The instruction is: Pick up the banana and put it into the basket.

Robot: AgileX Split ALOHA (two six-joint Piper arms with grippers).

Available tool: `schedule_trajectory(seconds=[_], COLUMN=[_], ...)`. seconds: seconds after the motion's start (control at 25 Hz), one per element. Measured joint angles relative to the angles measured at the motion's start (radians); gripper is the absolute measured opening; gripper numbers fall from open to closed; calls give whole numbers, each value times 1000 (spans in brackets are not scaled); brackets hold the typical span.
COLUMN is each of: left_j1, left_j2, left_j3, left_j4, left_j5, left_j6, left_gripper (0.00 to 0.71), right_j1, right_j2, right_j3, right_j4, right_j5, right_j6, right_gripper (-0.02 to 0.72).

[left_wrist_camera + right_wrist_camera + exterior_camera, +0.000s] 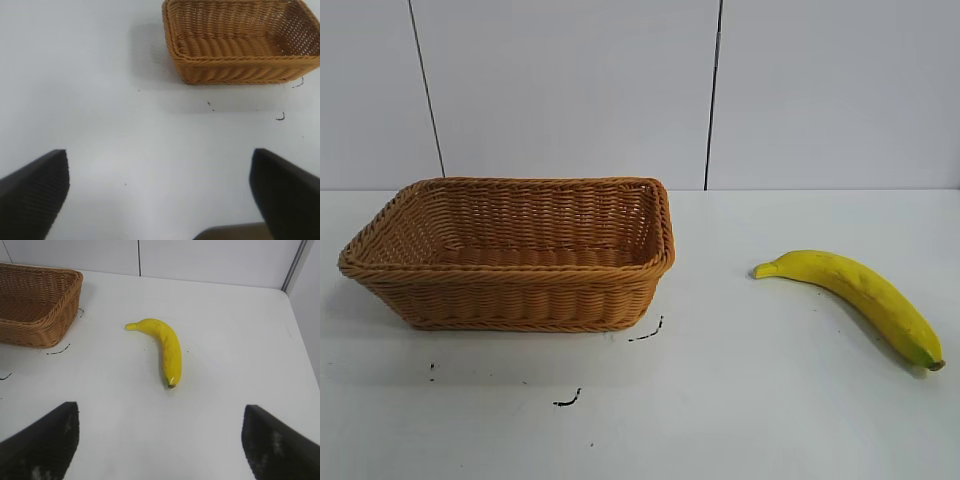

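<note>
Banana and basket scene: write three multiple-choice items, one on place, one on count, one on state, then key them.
1. Where does the banana lie?
A. In the basket
B. On the table, apart from the basket
C. In a pincer

2. How many bananas show?
A. One
B. Two
C. Three

3. How is the right pincer?
A. Shut on the banana
B. Shut, empty
C. Open, empty

Key: 1 B, white table shows between it and the basket; 2 A, only one appears in any view; 3 C, its fingers stand wide apart with nothing between.
</note>
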Motion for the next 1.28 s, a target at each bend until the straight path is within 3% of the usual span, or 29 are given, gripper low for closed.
schedule_trajectory(seconds=[0.56,1.28], left_j1=[0,0], left_j2=[0,0], left_j3=[0,0], left_j4=[0,0], left_j5=[0,0], left_j6=[0,0], left_gripper=[695,695], right_j1=[0,0], right_j2=[35,1098], right_j3=[-19,-576], right_j4=[2,3], right_j5=[1,2], right_j6=[0,0], right_gripper=[633,633])
